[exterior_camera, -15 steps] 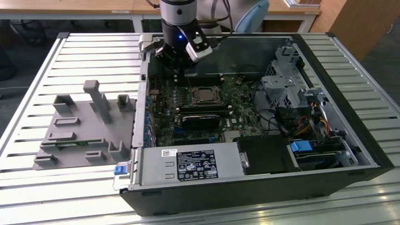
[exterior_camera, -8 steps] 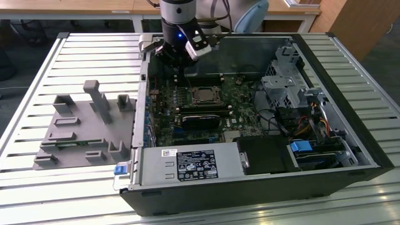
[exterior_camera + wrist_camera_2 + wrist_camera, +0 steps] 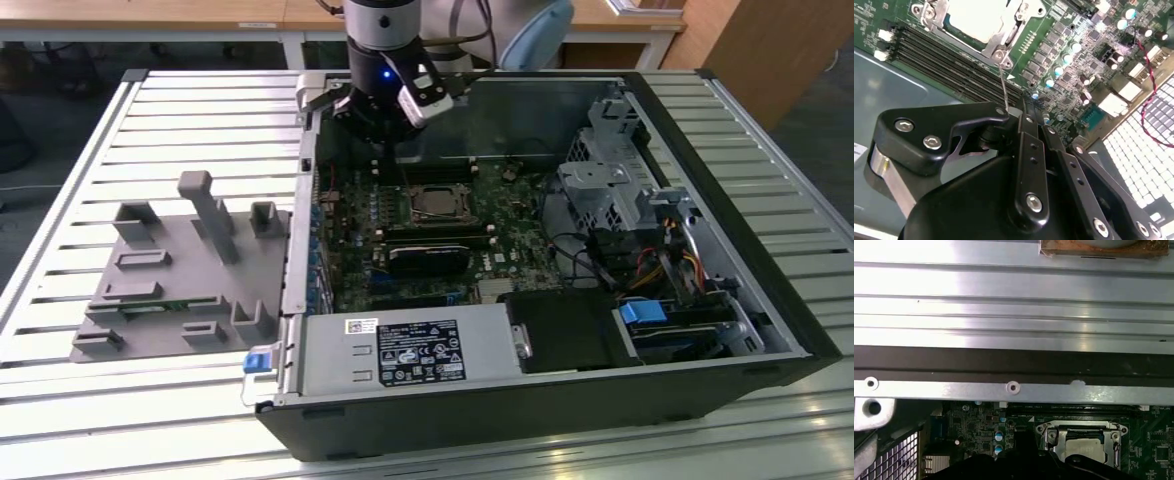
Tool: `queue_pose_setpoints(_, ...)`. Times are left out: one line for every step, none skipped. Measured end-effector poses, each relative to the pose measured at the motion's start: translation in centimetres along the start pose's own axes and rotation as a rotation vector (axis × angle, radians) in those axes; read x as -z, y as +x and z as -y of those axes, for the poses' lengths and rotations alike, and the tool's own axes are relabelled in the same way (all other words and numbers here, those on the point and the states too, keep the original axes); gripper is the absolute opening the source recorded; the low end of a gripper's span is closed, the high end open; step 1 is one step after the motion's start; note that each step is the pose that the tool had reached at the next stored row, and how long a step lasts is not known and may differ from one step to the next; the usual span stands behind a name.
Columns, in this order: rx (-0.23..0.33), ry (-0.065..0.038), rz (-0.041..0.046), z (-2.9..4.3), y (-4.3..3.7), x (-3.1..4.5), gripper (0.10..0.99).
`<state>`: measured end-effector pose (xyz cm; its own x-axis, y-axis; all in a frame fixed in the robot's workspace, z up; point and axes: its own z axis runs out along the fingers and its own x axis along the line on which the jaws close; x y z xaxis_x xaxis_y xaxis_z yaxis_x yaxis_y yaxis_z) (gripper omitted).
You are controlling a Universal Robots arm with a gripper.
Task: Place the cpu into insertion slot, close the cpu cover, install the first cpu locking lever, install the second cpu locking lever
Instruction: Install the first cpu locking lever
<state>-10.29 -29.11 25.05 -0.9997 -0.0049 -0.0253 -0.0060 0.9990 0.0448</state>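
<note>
- While the arm reaches down into the open computer case [image 3: 747, 330], its gripper [image 3: 386, 135] hangs over the motherboard [image 3: 521, 205]. It is close to the case wall on the exterior view's left.
- From the exterior view, the gripper is near the insertion slot [image 3: 411, 190], further from the camera and slightly toward that view's left.
- The claw is closed.
- In the second wrist view, a thin silvery locking lever [image 3: 1003, 82] runs from one corner of the socket straight up to the claw's tip. Its upper end disappears against the black gripper body, but the claw is not gripping it.
- The cpu [image 3: 974, 17] sits inside the insertion slot with its pale metal top facing up.
- The cpu cover [image 3: 1004, 40] lies down around the chip, and its silvery frame borders the metal top on the sides that show.
- In both wrist views the chip appears level within the frame.
- Long black memory slots [image 3: 939, 55] run just beside the socket, between it and the bare grey case floor.
- In the exterior view, a long black card [image 3: 427, 260] lies on the nearer side of the socket.
- A power supply [image 3: 400, 350] with a labelled top sits along the case's near edge.
- The case rests on a slatted metal table [image 3: 80, 130].
- A grey moulded fixture [image 3: 174, 270] with upright posts rests on the same table, just beside the case on the exterior view's left.
</note>
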Motion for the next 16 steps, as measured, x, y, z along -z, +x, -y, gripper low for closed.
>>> queue_pose_setpoints(0.000,0.000,0.0000,0.00,-0.20,-0.01,0.118)
queue_pose_setpoints(0.000,0.000,0.0001,0.00,-0.39,-0.01,0.118)
queue_pose_setpoints(0.000,0.000,0.0001,0.00,-0.55,-0.02,0.118)
queue_pose_setpoints(0.000,0.000,0.0000,0.00,-0.72,-0.02,0.118)
queue_pose_setpoints(0.000,0.000,0.0000,0.00,-0.89,-0.03,0.118)
queue_pose_setpoints(0.000,0.000,0.0000,0.01,-1.07,-0.04,0.118)
queue_pose_setpoints(0.000,0.000,0.0001,0.01,-1.25,-0.04,0.118)
queue_pose_setpoints(0.000,0.000,0.0001,0.01,-1.41,-0.05,0.118)
queue_pose_setpoints(0.000,0.000,0.0001,0.01,-1.58,-0.06,0.118)
queue_pose_setpoints(0.000,0.000,0.0000,0.01,-1.77,-0.06,0.118)
queue_pose_setpoints(0.000,0.000,0.0001,0.01,-1.95,-0.07,0.118)
queue_pose_setpoints(0.000,0.000,0.0000,0.01,-2.13,-0.08,0.118)
queue_pose_setpoints(0.000,0.000,0.0001,0.01,-2.31,-0.09,0.118)
queue_pose_setpoints(0.000,0.000,0.0001,0.02,-2.50,-0.09,0.118)
queue_pose_setpoints(0.000,0.000,0.0001,0.02,-2.70,-0.11,0.118)
queue_pose_setpoints(0.000,0.000,0.0001,0.02,-2.92,-0.12,0.118)
